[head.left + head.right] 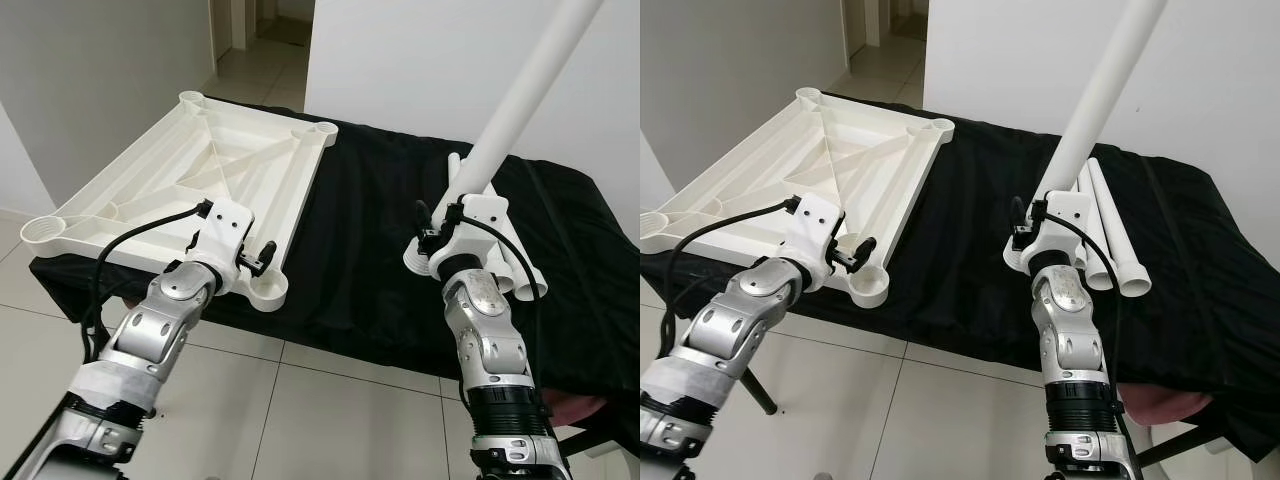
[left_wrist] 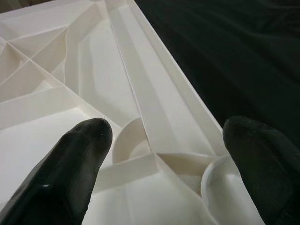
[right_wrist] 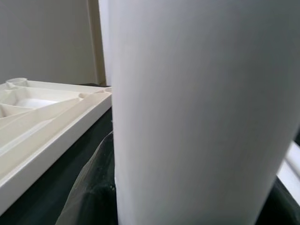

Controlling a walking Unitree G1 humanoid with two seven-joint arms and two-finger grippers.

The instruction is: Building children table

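Observation:
The white plastic tabletop (image 1: 200,170) lies upside down on the left half of the black-covered table, ribs and corner sockets facing up. My left gripper (image 1: 262,255) hovers open at its near right corner, both fingers above the tabletop, beside the round corner socket (image 1: 268,290). In the left wrist view both black fingers (image 2: 70,164) stand wide apart over the ribs. My right gripper (image 1: 1032,212) is shut on a long white table leg (image 1: 520,90) that slants up and to the right. That leg (image 3: 201,112) looms large in the right wrist view.
More white legs (image 1: 1110,235) lie side by side on the black cloth (image 1: 380,220) right of my right gripper. Tiled floor (image 1: 300,400) runs along the table's near edge. A doorway opens at the back left. Something pink (image 1: 1160,400) sits low at the right.

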